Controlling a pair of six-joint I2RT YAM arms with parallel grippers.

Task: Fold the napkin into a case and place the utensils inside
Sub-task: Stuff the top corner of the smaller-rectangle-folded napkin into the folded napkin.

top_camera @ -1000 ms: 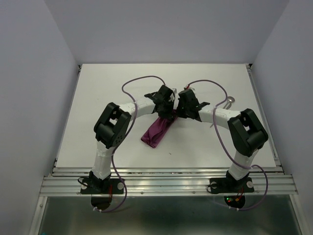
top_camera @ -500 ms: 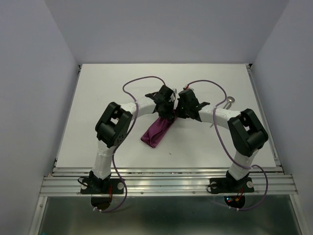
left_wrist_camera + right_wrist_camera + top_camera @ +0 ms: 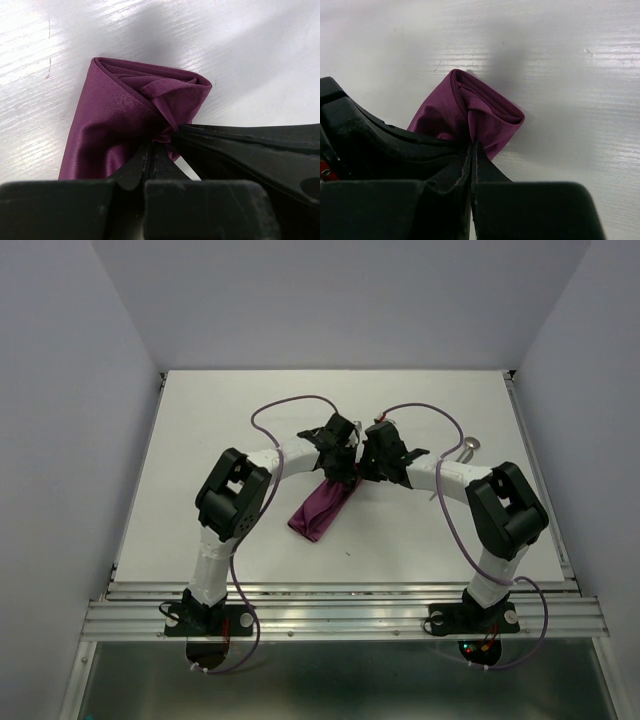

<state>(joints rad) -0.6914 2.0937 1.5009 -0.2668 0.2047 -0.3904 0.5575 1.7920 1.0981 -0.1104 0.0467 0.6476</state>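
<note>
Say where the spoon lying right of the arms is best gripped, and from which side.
Probably the thin handle just behind the bowl of the spoon, pinched across from straight above: it lies flat on the table, and the round bowl is wider. The right gripper is nearest, but is shut on the napkin.

Bright, even light; glare streaks the table (image 3: 270, 50), soft shadows, foreground blurred.

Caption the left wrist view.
Left jaws shut on a bunched fold of the plum napkin on the white table.
</note>
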